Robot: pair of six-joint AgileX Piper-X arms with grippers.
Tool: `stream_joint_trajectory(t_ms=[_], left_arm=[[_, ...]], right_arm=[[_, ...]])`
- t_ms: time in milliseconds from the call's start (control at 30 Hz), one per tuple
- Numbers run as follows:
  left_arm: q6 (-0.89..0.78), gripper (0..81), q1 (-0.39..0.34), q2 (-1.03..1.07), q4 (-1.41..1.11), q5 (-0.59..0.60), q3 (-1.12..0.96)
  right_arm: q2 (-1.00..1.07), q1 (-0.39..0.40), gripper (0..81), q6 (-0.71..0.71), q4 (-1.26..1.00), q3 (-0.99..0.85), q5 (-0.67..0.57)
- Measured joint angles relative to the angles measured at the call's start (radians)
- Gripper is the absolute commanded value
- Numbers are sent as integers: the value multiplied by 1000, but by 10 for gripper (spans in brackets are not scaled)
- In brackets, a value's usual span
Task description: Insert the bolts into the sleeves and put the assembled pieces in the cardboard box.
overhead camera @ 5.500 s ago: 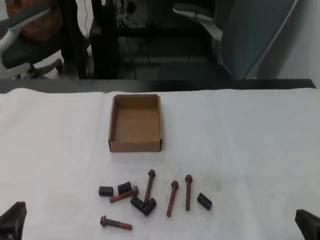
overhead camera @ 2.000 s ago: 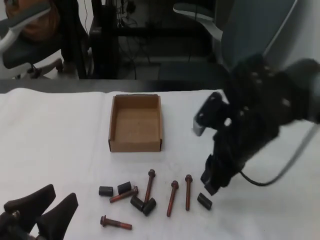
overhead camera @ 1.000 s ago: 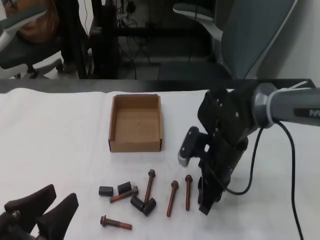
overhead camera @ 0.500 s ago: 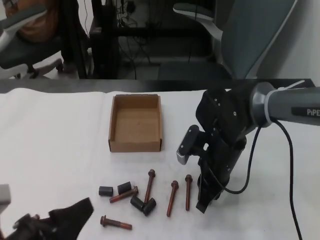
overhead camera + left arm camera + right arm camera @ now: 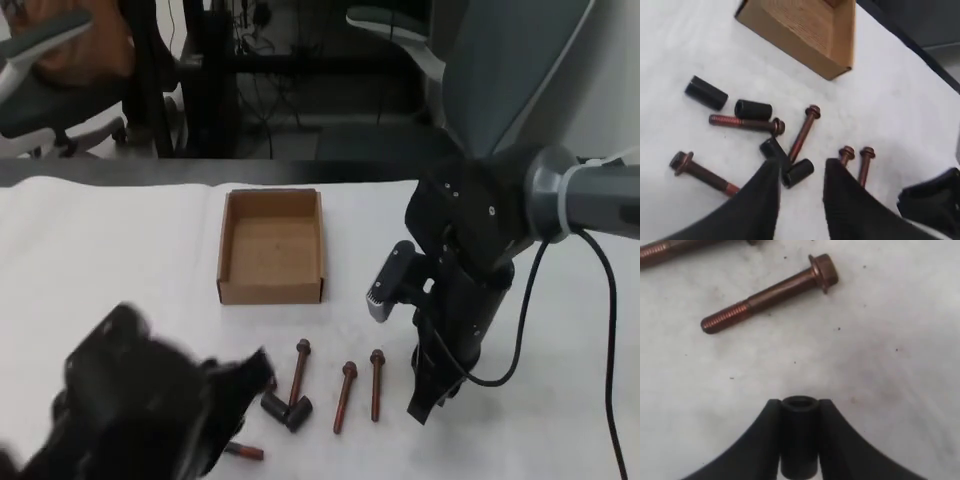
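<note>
My right gripper (image 5: 799, 407) is shut on a short black sleeve (image 5: 799, 440), held just above the white cloth; two copper bolts lie ahead of it. In the high view this gripper (image 5: 423, 403) points down, right of three bolts (image 5: 343, 395). My left gripper (image 5: 801, 167) is open and hovers over the pile: several black sleeves (image 5: 753, 109) and several copper bolts (image 5: 801, 132), with one sleeve (image 5: 797, 172) just below its fingertips. The cardboard box (image 5: 270, 245) sits empty beyond the pile.
The left arm (image 5: 130, 410) covers the pile's left part in the high view. White cloth (image 5: 540, 300) covers the bench. Office chairs and a dark bench edge (image 5: 320, 168) lie beyond. The right gripper (image 5: 932, 200) shows dark at the left wrist view's edge.
The left arm has swung up from the near left corner over the pile. The right arm has shifted slightly right with the sleeve.
</note>
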Motion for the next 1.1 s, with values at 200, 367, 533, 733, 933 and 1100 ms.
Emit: stream_joint_trajectory(t_ms=[200,367,533,733,933,1100], left_arm=[[-8,174,83,296,30,80,-161],[-148,360,89,393,180,179,-193],[-275,672,79,394,248,223,-193],[-318,508,83,394,251,155,-193],[-323,508,141,394,241,113,-193],[-323,508,184,411,233,120,-195]], right_arm=[[-65,0,6,44,89,0,-42],[-151,0,6,107,142,1,-103],[-198,0,6,134,158,1,-152],[-200,0,6,188,159,1,-277],[-200,0,6,217,159,2,-332],[-200,0,6,223,159,2,-368]])
